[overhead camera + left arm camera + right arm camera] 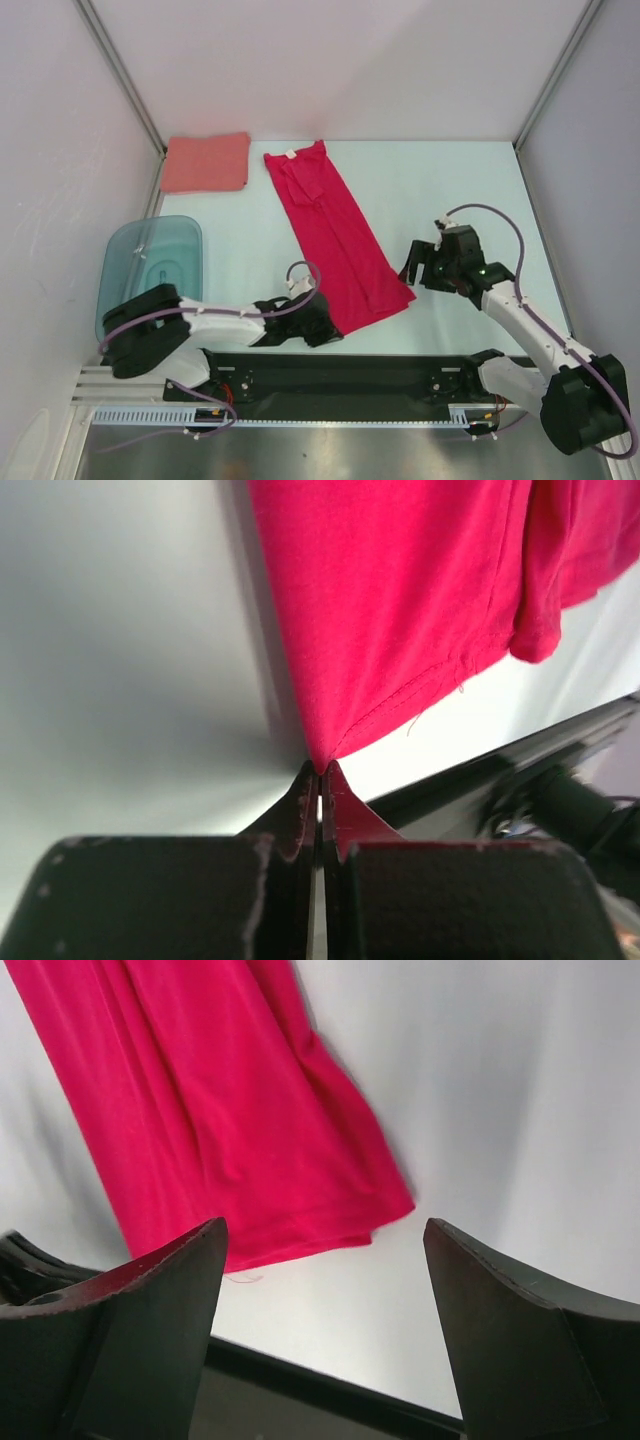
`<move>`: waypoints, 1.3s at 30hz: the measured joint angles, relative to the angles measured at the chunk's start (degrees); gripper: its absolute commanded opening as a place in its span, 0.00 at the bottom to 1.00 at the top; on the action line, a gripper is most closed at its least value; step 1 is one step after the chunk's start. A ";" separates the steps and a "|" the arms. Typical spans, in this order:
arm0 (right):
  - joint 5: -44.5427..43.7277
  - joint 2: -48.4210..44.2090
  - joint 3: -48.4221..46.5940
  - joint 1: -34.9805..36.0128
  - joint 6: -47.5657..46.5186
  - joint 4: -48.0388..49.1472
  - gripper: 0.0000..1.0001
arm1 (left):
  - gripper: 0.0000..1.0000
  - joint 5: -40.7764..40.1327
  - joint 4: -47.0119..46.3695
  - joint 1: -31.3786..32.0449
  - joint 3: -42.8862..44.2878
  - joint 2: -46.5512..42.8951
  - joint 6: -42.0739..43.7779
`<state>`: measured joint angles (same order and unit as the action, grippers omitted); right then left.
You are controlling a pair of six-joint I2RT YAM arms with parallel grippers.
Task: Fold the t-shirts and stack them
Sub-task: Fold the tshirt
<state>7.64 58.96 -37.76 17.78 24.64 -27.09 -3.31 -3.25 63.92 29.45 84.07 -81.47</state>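
Top external view: takes in the whole counter (450,190) with both arms, both shirts and the tub
Tub: translucent teal tub (170,235) at the counter's left edge, beside the left arm; both shirts lie outside it on the counter; through its wall I cannot tell whether it holds anything
Red t-shirt: the red t-shirt (335,230) (400,600) (200,1110) is folded into a long strip; it runs slantwise from the far middle of the counter to the near middle, collar end away from the arms
Pink t-shirt: the pink t-shirt (206,162) is a flat folded rectangle in the far left corner, just beside the red strip's collar end but apart from it
Left fingers: the left fingers (325,325) (300,800) are pressed together, pinching the near-left hem corner of the red t-shirt
Right fingers: the right fingers (412,265) (160,1300) are spread wide and grip nothing; they hang near the strip's near-right corner, apart from the cloth
Both wrist views: hem with a loose thread; left wrist view only: the corner drawn to a point where it enters the pinch
Right wrist view only: stacked cloth edges at the near-right corner; bare counter between the spread tips
Top external view only: pink t-shirt and tub, which neither wrist view shows
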 measured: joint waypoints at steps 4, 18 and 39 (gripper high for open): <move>2.05 2.82 2.34 4.24 0.20 2.58 0.85 | 0.02 -2.43 9.14 2.34 -3.26 -8.66 -0.02; 5.77 19.43 -3.76 6.91 -1.92 9.88 0.86 | 0.50 -4.85 23.58 4.81 -10.10 -22.36 -1.49; 13.66 64.61 -47.15 0.74 -1.95 23.47 0.74 | 0.69 -13.53 31.82 -27.26 16.31 -20.96 33.75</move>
<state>21.30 123.57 -84.90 18.52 22.70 -3.62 -16.84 28.58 36.67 45.76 63.11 -47.72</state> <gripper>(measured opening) 0.773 0.697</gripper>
